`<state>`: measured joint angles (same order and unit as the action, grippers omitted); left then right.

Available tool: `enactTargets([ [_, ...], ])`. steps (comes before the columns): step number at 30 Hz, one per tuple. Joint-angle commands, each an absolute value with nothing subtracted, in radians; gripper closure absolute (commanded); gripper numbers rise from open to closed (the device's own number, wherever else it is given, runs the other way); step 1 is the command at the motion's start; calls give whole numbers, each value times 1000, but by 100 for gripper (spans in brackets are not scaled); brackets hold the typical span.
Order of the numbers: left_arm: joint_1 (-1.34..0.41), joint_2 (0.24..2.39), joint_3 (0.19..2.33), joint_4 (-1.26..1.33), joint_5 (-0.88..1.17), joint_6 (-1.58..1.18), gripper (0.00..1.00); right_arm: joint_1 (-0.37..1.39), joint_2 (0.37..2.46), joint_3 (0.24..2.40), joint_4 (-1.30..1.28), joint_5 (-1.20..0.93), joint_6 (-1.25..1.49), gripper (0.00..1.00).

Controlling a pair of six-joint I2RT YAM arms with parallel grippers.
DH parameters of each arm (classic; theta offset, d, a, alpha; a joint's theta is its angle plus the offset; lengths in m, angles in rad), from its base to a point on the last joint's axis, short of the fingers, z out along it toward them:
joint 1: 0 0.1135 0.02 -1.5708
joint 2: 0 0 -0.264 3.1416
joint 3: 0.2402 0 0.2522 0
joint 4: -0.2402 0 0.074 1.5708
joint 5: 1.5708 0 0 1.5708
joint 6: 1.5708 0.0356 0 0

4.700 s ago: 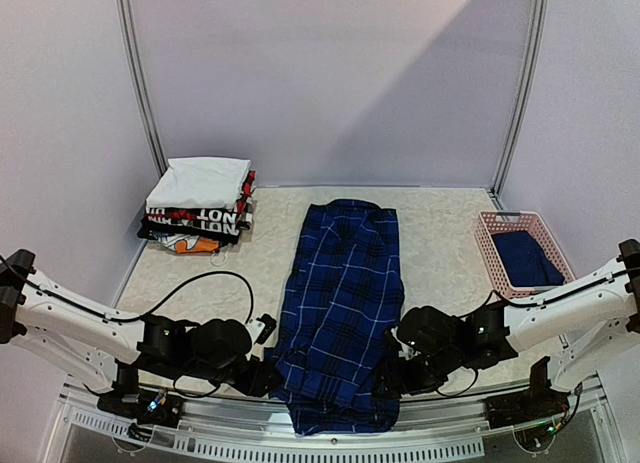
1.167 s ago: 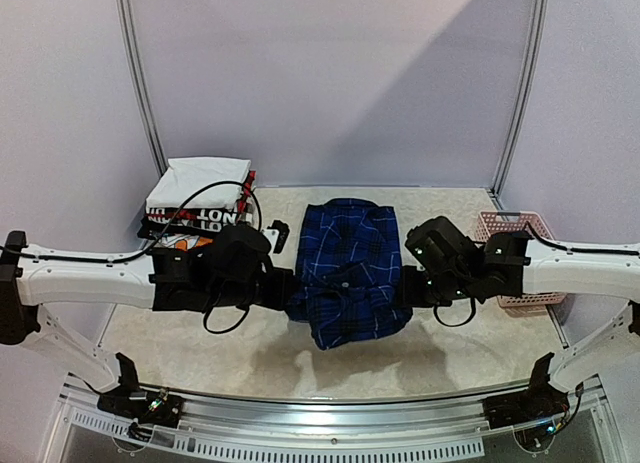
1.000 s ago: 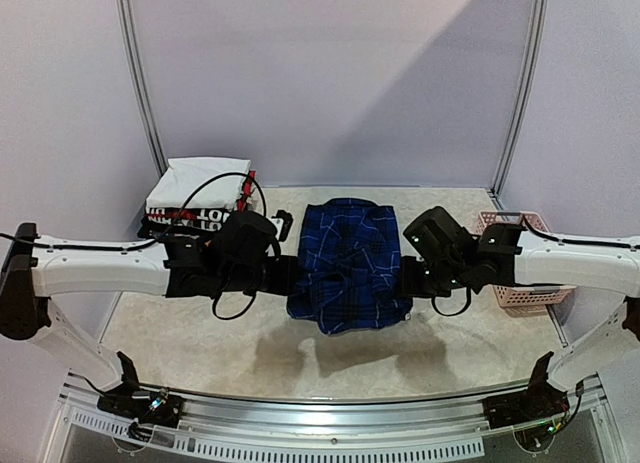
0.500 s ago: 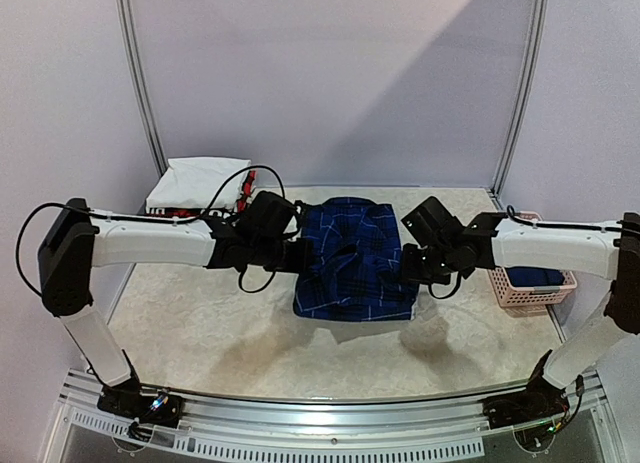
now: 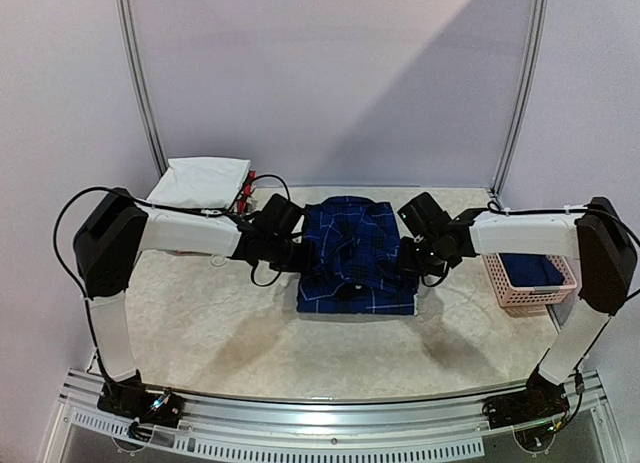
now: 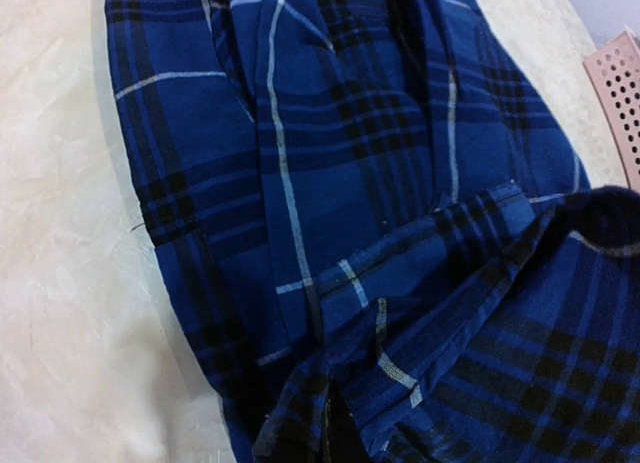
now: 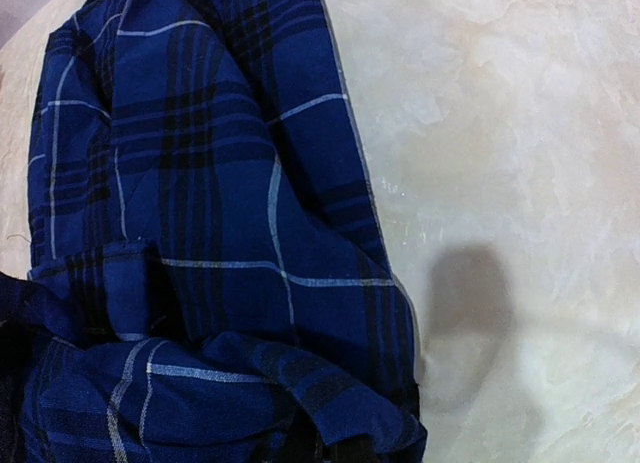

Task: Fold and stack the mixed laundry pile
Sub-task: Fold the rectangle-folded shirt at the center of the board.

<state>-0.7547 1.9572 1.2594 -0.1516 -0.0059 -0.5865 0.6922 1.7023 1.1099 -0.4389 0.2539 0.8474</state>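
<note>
You had the plaid shirt [image 5: 355,268] doubled over. The left gripper [image 5: 300,257] and right gripper [image 5: 403,263] were at its sides, jaws buried in cloth, so I couldn't tell their grip. The navy T-shirt [image 5: 528,270] waited in the basket [image 5: 492,279].

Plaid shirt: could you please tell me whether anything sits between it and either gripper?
Nothing visible does. The left gripper and right gripper reach the plaid shirt at its side edges; both wrist views show its cloth right up close.

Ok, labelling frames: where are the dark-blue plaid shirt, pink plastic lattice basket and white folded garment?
Dark-blue plaid shirt [image 5: 355,283], top view, near panel.
Pink plastic lattice basket [image 5: 532,299], top view, near wall.
White folded garment [image 5: 208,178], top view, upper face.
</note>
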Motion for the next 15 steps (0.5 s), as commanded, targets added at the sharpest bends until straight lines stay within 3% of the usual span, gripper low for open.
enactTargets([
  [1,-732,2003,1300,-150,3,-572,100,664,1778,1143,-381,225,827,99],
  [11,-719,2059,1320,-127,-67,-548,100,642,1888,1201,-358,210,803,98],
  [15,-718,2057,1348,-145,-91,-533,94,641,1877,1260,-398,208,778,85],
])
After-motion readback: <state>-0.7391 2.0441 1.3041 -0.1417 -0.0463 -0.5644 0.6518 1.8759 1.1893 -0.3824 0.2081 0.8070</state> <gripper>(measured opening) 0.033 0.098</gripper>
